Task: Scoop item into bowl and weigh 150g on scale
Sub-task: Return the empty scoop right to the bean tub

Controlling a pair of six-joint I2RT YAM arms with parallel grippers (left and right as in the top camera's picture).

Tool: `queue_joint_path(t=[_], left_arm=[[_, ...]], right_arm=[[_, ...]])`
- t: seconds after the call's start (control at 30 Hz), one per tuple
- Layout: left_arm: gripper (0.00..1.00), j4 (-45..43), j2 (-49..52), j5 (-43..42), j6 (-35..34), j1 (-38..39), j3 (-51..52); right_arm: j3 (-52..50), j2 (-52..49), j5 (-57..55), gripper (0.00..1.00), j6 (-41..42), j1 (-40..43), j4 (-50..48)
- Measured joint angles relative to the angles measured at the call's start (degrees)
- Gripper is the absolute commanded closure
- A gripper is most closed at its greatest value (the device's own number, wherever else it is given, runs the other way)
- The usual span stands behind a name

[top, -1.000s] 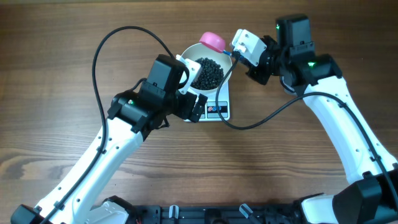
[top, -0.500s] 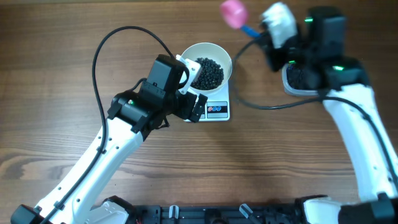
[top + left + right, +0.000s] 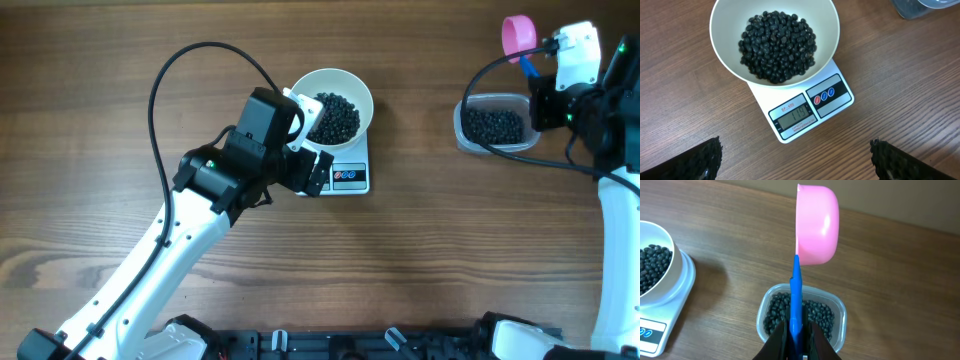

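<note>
The white bowl [image 3: 722, 50] sits on the scale [image 3: 796, 116] and holds a heap of black beans, the item [image 3: 777, 45]. My left gripper [image 3: 797, 160] hangs wide open just in front of the scale, with nothing between its fingers. In the overhead view it [image 3: 305, 150] is at the left edge of the bowl [image 3: 300, 85]. My right gripper [image 3: 796, 335] is shut on the blue handle of a pink scoop [image 3: 817, 225]. The scoop is turned on its side above a clear tub of beans [image 3: 805, 315] at the right [image 3: 493, 124].
A black cable [image 3: 200, 55] loops over the table behind the left arm. Another cable [image 3: 480, 90] runs across the tub's left side to the right arm. Bare wooden tabletop [image 3: 430, 230] lies between the scale and the tub.
My right arm has swung right with the scoop, from over the bowl to above the clear tub. The left arm, bowl and scale have not moved.
</note>
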State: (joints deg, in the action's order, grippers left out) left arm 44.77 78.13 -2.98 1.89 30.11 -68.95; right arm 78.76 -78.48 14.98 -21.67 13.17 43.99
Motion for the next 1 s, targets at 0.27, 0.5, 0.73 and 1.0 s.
queue_joint_path(t=[0.27, 0.5, 0.73, 1.0], left_arm=[[0.0, 0.0, 0.0, 0.0, 0.0, 0.0, 0.0], [0.0, 0.0, 0.0, 0.0, 0.0, 0.0, 0.0], [0.0, 0.0, 0.0, 0.0, 0.0, 0.0, 0.0], [0.0, 0.0, 0.0, 0.0, 0.0, 0.0, 0.0]], right_arm=[[0.0, -4.9, 10.0, 0.96, 0.2, 0.0, -2.3], [0.0, -6.8, 12.9, 0.96, 0.4, 0.0, -3.2], [0.0, -6.8, 13.3, 0.96, 0.5, 0.0, -5.1], [0.0, -6.8, 9.0, 0.96, 0.6, 0.0, -0.3]])
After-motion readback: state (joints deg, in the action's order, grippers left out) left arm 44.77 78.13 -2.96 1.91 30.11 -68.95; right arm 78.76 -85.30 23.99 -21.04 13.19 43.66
